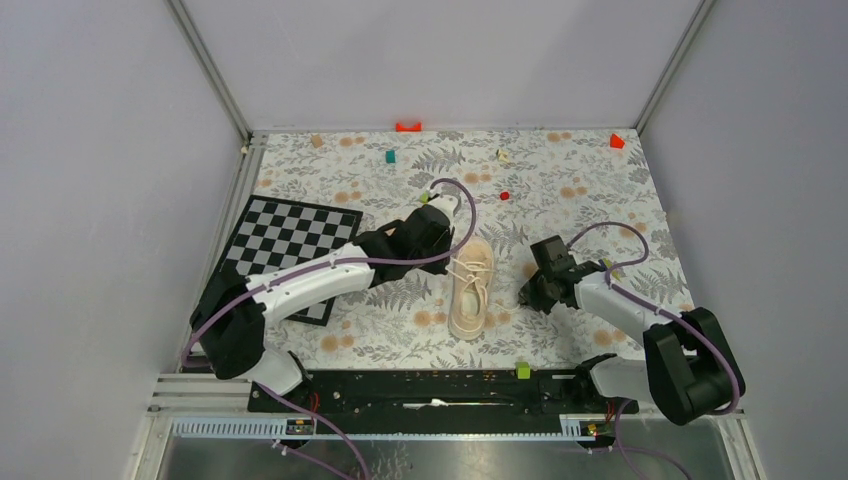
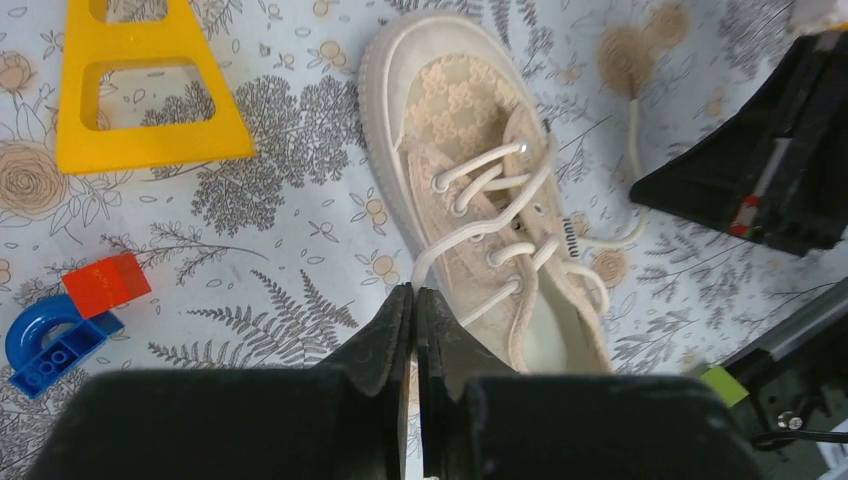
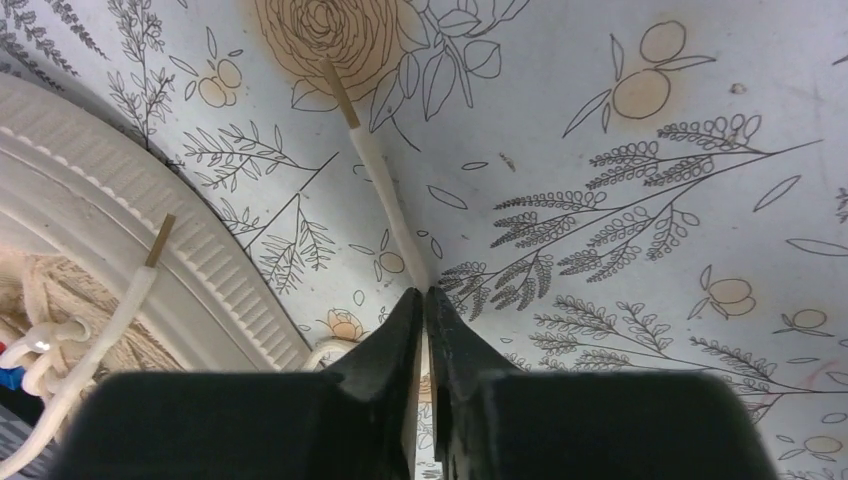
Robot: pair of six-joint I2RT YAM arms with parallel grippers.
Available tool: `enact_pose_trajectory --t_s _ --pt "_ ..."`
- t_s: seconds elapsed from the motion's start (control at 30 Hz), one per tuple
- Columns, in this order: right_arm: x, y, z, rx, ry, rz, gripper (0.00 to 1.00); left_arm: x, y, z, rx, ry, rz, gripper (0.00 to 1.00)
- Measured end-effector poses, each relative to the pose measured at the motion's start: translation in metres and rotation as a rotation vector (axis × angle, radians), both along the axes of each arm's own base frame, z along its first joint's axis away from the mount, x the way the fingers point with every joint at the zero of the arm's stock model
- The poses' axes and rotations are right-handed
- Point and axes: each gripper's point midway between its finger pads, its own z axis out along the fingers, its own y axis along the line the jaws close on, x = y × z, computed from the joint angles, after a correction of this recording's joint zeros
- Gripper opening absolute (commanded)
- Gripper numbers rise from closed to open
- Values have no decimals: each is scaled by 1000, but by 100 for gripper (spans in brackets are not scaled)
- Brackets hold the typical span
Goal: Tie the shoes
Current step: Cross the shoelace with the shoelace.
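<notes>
right pincer [image 3: 424, 296]: fingers closed together on the free lace [image 3: 386, 190]. the lace runs out ahead of the tips across the table [image 3: 640, 200] to its tan tip [image 3: 338, 92]. the grip sits partway along the lace, not at the end.

left pincer [image 2: 413, 292]: fingers pressed together. a second strand [image 2: 445, 243] comes down from the eyelets into the tips, so it looks clamped there.

shoe [image 1: 470, 293]: lies on its sole between the two pincers, just beyond the left pincer's tips and close to the left of the right one. its ribbed sole edge [image 3: 200, 250] shows beside the right pincer.

step in hand, as judged: one strand in each grip, first crossing not yet made.

handling notes:
- hold both grips firm, since the cord is thin and round and may slip.
- draw the strands up and outward evenly, so slack leaves the eyelets without dragging the light shoe.
- cross them above the tongue, not off to one side.
- mind that the pincers do not collide over so narrow a thing.

appearance:
- single low-top in cream-beige fabric, with a woven floral pattern on the toe.
- pale rubber toe cap and sole.
- cream laces threaded loosely and untied.
- small dark lettering [image 2: 570, 227] by the throat.
- the toe lies nearest the left pincer and the opening is farther from it.
</notes>
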Motion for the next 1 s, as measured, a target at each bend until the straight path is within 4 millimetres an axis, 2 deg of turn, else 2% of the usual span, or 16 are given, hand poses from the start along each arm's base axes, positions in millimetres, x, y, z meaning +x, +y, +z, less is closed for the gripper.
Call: enact_pose_trajectory --t_s 0.17,0.27,0.37,0.4,0.5,0.57,0.6,0.7,0.8,0.87,0.93,1.0 --pt "-1 -1 -1 0 4 -10 0 7 0 16 -66 -9 24 6" --pt "-4 -7 8 -34 1 0 0 9 3 21 -92 -2 37 8" --pt "11 -9 41 -47 -89 10 0 12 7 29 -116 -2 47 10" --pt "21 -7 62 -39 -152 16 0 12 8 32 -124 -4 49 10" --pt "37 -6 103 -20 -281 19 0 11 12 38 -142 -11 55 14" --pt "37 -7 119 -9 -333 21 0 5 18 38 -152 -6 61 16" --pt "33 -8 120 -9 -337 22 0 0 22 36 -162 0 66 17" --pt "17 -15 105 -15 -316 20 0 -14 32 19 -170 42 74 21" --pt "-11 -26 67 -43 -224 13 0 -34 41 -15 -149 140 81 27" --pt "-28 -33 46 -65 -159 8 0 -47 45 -37 -124 213 83 35" --pt "-41 -39 36 -84 -112 5 0 -55 48 -50 -103 272 89 44" --pt "-42 -42 38 -97 -122 -2 0 -58 49 -52 -94 295 96 64"
